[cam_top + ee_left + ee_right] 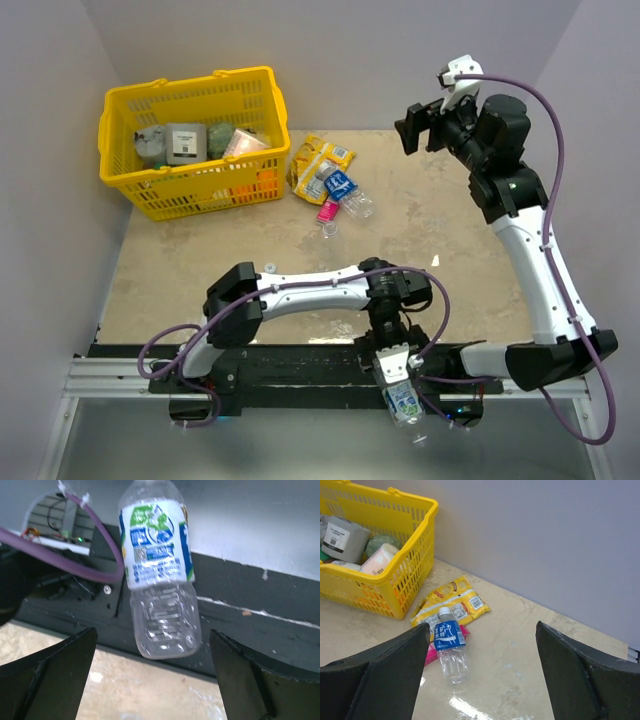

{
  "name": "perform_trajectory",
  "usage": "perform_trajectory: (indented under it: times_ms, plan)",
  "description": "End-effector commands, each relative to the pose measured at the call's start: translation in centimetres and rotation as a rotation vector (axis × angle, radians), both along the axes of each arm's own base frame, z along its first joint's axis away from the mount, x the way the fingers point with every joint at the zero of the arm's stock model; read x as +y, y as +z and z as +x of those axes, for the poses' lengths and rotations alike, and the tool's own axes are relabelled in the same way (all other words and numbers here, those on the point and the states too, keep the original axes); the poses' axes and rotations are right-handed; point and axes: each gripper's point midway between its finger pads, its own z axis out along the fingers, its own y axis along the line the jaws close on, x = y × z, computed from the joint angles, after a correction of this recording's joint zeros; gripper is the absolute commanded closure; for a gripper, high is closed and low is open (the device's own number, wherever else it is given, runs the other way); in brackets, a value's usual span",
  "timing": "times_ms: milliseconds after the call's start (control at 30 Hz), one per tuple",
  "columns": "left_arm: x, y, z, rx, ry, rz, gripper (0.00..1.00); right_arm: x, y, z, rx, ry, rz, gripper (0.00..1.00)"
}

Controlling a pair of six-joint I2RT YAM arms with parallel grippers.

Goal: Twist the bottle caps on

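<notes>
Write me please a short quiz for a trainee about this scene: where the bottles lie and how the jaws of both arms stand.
1. True or false: the left gripper is shut on the green-labelled bottle.
2. Choose one: which bottle lies beside the yellow snack packets? A) the blue-labelled bottle B) the green-labelled bottle C) neither
3. Fill in: the jaws of the right gripper stand ____ and hold nothing.

Key
1. False. The jaws stand wide apart on both sides of the bottle and do not touch it.
2. A
3. open
</notes>
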Motion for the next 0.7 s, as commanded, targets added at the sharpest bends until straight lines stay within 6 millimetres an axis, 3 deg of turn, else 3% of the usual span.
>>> perform_trajectory:
  times_ms: [0,133,400,533,667]
  plan:
    - [-1.6,0.3,-2.4,0.088,-0.051,-0.079,0.0,0.1,1.8,0.1,-0.038,0.011,0.063,0.11]
    - [-2.9,-1.4,-2.5,0.094,-0.039,-0.079,0.0,0.3,1.6,0.6,-0.03,0.015,0.066,0.11]
    - [-2.7,-3.9,-2.2,0.077,-0.066,-0.039,0.01,0.6,2.1,1.3,-0.032,0.031,0.079,0.11]
    - [-1.7,-6.0,-1.6,0.045,-0.091,0.019,0.09,0.7,1.9,1.7,-0.029,0.034,0.082,0.11]
    - [-1.7,-5.8,-1.6,0.074,-0.098,-0.014,0.18,0.7,1.7,2.5,-0.023,0.031,0.086,0.11]
